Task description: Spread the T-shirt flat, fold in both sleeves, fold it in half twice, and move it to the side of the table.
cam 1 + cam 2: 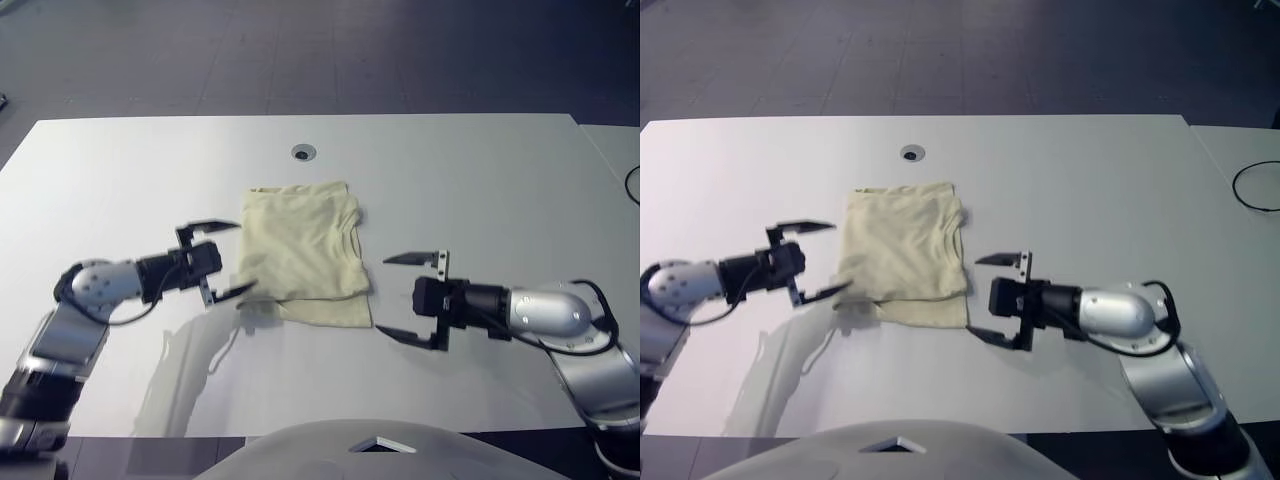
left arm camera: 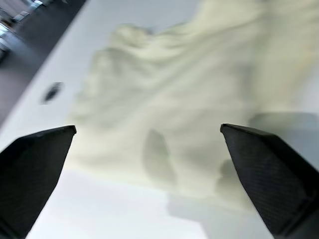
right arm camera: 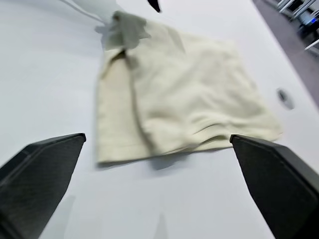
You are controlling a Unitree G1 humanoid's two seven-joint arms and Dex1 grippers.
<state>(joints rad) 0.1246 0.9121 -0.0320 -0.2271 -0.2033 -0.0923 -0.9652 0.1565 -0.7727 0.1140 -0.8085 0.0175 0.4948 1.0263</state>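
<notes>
Right gripper (image 1: 382, 296) spread wide beside the folded T-shirt (image 1: 305, 250); I see left gripper (image 1: 245, 256) wide at its left edge.

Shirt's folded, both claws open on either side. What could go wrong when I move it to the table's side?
1. The T-shirt has an uneven near edge, with a lower layer sticking out; a pinch catching one layer may pull the fold open.
2. The left claw has a fingertip at the shirt's near-left corner; sliding in could bunch the cloth.
3. The right claw is apart from the shirt; a one-sided lift could let it droop.
</notes>
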